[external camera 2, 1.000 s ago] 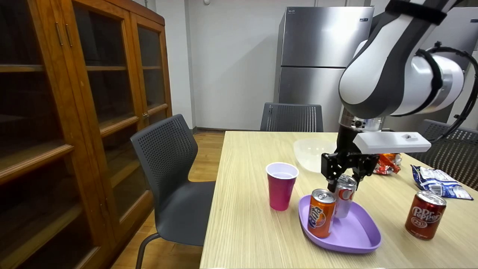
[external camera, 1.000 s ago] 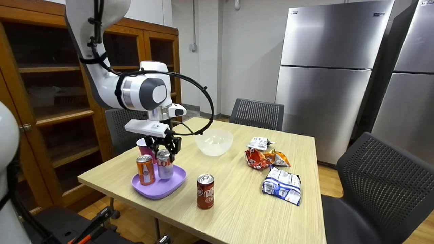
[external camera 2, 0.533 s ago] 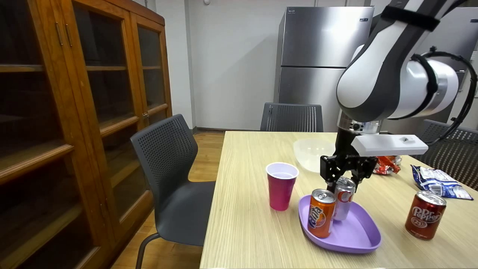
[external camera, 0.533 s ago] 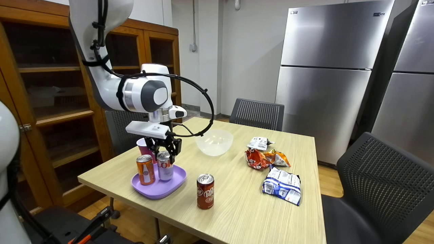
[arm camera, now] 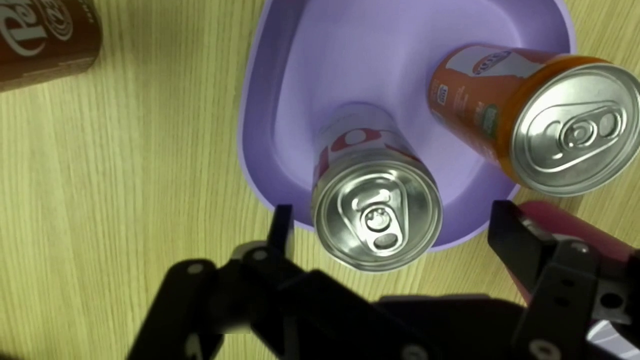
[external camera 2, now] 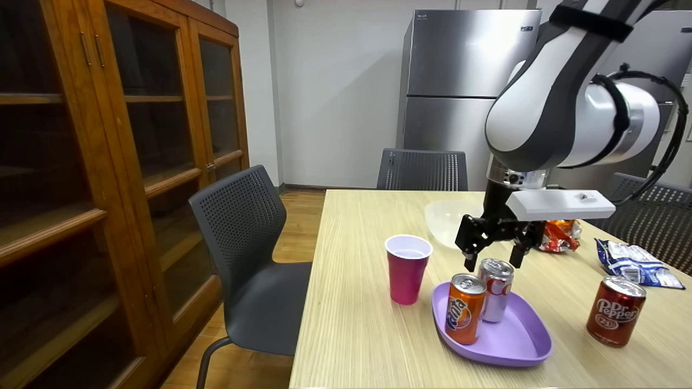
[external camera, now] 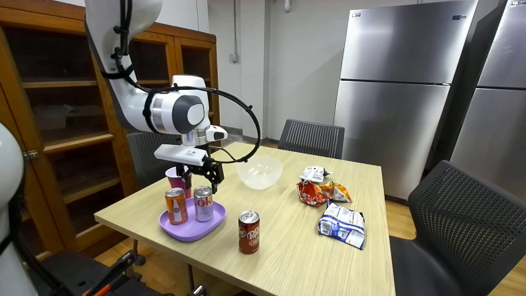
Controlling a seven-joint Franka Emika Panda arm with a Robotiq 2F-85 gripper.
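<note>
End effector [arm camera: 392, 220], jaws apart, near a shiny silver cylindrical can [arm camera: 376, 195] on a smooth, rounded purple tray [arm camera: 345, 60]

- The jaws stand wide apart, and the wrist view shows a gap on each side of the silver can [arm camera: 377, 220].
- The orange can [external camera 2: 464, 313] is close by, with just a thin gap between the two cans.
- The pink cup [external camera 2: 405, 275] is on the orange can's side, in the way too.
- The purple tray [external camera 2: 516, 337] has a bare part, but its rim sticks up.
- There is room to pass over the bench [external camera: 287, 230] between the tray and the dark red can [external camera: 249, 232].
- There is more room from the dark red can to the chip bags [external camera: 342, 227].
- The clear bowl [external camera: 259, 173] stands in the way behind the tray.
</note>
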